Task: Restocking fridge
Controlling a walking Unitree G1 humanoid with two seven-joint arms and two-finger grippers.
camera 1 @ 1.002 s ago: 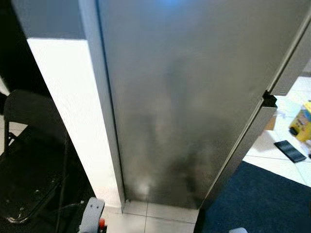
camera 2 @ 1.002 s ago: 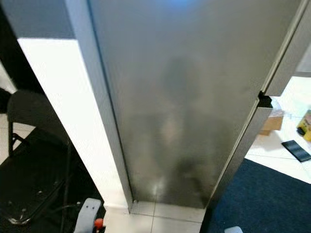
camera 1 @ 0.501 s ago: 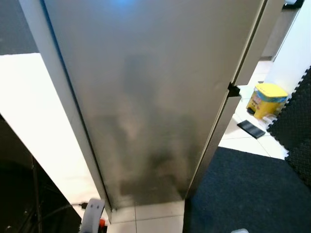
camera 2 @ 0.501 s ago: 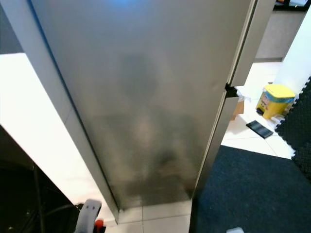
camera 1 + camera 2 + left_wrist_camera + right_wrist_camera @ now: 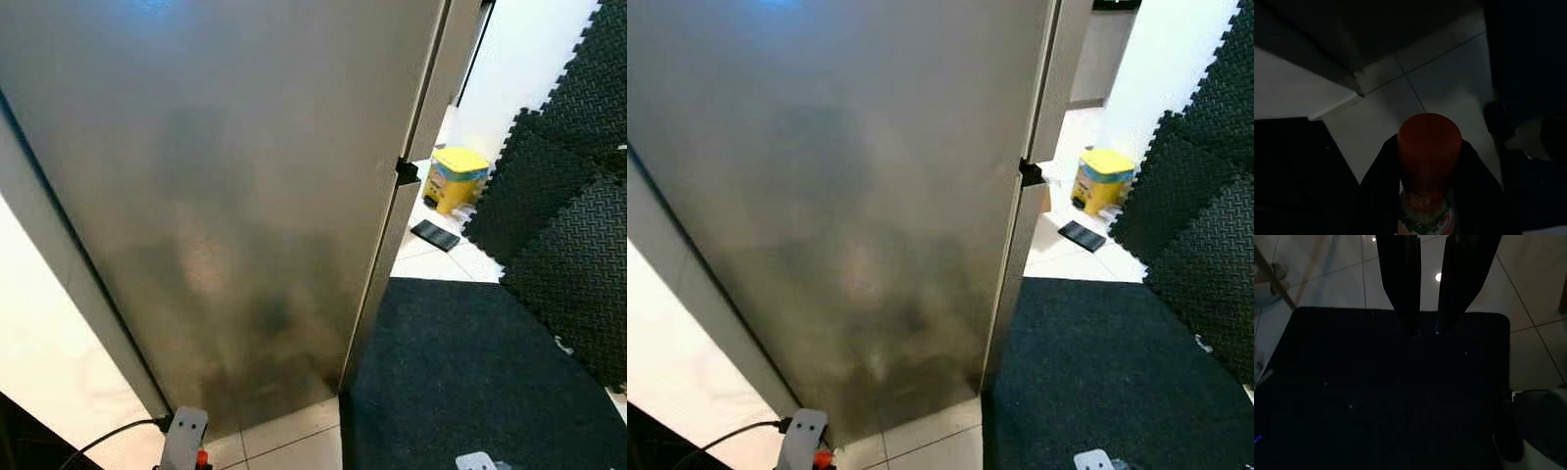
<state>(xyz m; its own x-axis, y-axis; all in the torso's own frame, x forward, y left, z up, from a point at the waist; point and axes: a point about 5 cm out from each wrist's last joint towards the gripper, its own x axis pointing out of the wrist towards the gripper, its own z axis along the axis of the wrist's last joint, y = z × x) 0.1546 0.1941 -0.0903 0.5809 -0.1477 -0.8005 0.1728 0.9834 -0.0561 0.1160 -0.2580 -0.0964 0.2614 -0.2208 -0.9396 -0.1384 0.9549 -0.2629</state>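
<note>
Directly ahead stands one tall brushed-steel fridge (image 5: 225, 186), door closed. Right of the fridge lie one dark blue rug (image 5: 460, 372), one yellow tub (image 5: 457, 177) and one flat black slab (image 5: 434, 234). Low by the fridge's base, the left gripper (image 5: 1422, 196) clamps one red-capped clear bottle (image 5: 1428, 161). The right gripper (image 5: 1426, 330) hangs over the rug, fingers slightly parted and empty.

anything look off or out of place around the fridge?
Slightly. A yellow tub and a flat black item lie on the floor tiles beyond the closed fridge door. No spill or damage. Left tool grips a red-capped bottle.
</note>
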